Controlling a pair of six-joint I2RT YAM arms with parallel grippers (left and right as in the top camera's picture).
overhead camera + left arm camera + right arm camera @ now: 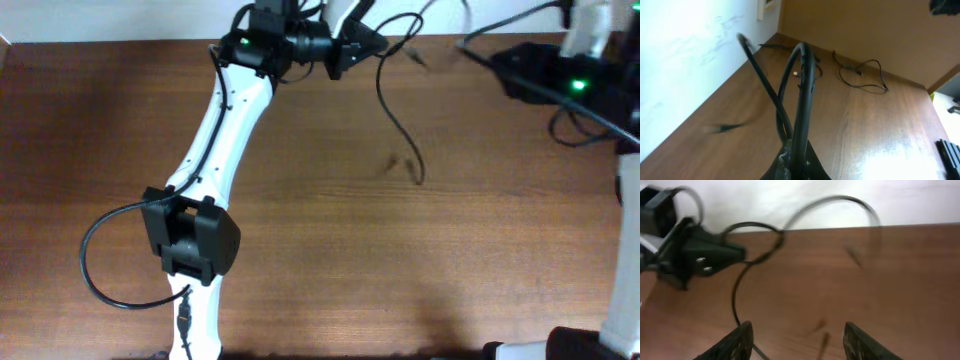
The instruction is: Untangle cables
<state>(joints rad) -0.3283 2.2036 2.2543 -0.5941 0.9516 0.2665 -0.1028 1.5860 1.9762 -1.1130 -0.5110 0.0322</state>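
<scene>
The brown wooden table (480, 250) fills most of the overhead view. The white left arm (215, 140) reaches across it from the near edge to the far edge. The white right arm (535, 65) is at the far right corner of the table.

The left gripper (795, 167) has its fingers pressed together on a thin black cable (803, 100). From the grip the cable rises in a loop and then hangs down above the table. In the overhead view its lower part runs over the wood toward the middle of the table.

The right gripper (796, 327) is above the wood with its fingers apart and nothing between them. It is well apart from the held cable.

A second cable (860, 87) lies in a loose curl on the table, away from both grippers.
</scene>
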